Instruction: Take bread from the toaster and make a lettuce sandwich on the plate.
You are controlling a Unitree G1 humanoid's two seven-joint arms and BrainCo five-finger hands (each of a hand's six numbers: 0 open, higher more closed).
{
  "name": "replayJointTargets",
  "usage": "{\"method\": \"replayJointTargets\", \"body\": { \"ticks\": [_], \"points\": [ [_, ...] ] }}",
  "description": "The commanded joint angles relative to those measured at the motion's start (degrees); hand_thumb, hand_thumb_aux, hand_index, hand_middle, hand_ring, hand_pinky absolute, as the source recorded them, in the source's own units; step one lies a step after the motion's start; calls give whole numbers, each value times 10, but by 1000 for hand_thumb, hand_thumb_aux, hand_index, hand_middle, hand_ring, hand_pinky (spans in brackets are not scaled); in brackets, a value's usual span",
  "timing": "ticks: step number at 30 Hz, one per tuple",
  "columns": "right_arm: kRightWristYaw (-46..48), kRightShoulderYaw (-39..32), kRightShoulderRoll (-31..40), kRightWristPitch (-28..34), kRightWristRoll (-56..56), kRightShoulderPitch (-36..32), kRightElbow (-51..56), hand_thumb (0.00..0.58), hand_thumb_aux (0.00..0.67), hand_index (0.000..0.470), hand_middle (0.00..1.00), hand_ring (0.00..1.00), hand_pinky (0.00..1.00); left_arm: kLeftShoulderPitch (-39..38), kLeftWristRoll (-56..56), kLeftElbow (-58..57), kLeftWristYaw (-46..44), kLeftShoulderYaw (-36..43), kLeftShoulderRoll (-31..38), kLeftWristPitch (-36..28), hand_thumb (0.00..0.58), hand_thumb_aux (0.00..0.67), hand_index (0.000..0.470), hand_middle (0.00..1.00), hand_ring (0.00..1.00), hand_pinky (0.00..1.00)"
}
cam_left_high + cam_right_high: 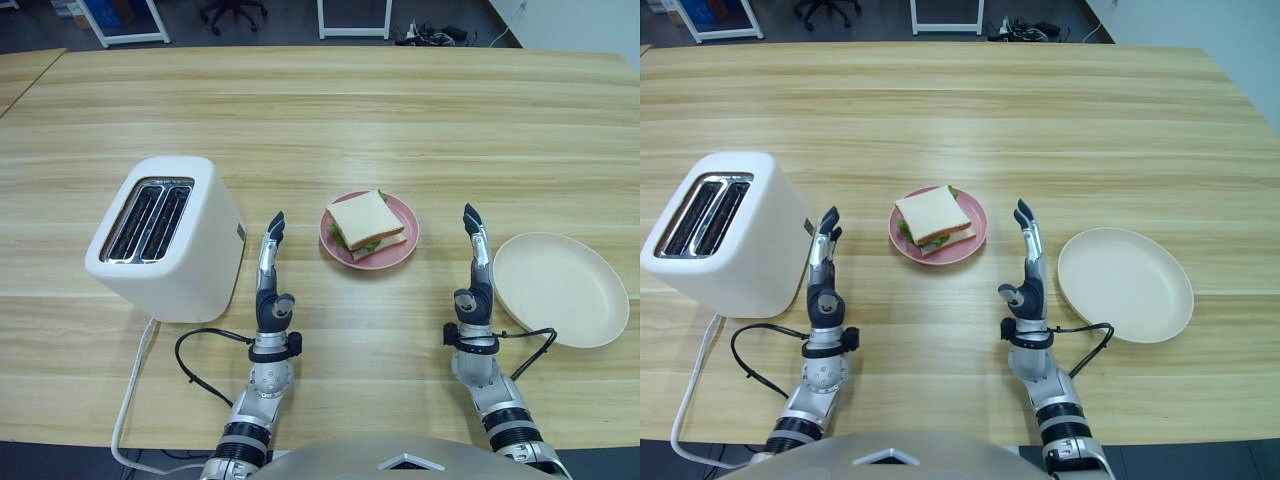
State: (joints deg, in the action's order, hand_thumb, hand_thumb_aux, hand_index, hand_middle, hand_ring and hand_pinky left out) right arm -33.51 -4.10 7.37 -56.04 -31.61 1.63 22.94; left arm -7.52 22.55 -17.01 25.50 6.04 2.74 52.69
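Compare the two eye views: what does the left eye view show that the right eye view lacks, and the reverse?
Left eye view: a corner of a neighbouring wooden table at upper left. Right eye view: more of the right edge of the table and of the pale surface beyond it. Both: the toaster, the sandwich on the pink plate, the cream plate right of it, and the left robot hand and right robot hand, open with fingers pointing up the table.
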Motion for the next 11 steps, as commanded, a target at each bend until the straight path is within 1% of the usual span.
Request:
{"method": "replayJointTargets", "body": {
  "ticks": [1, 5, 11],
  "points": [
    [4, 1, 1, -4, 11, 8, 24, 0, 0, 0, 0, 0, 0, -18, 44, -10, 29, -11, -18, -47, 0, 0, 0, 0, 0, 0],
    [17, -2, 5, -11, 23, 13, 25, 0, 0, 0, 0, 0, 0, -21, 77, 4, 77, -20, -38, -67, 0, 0, 0, 0, 0, 0],
    [38, -8, -3, -11, 36, 27, 11, 0, 0, 0, 0, 0, 0, -33, 49, 29, 32, 4, -33, -68, 0, 0, 0, 0, 0, 0]
  ]
}}
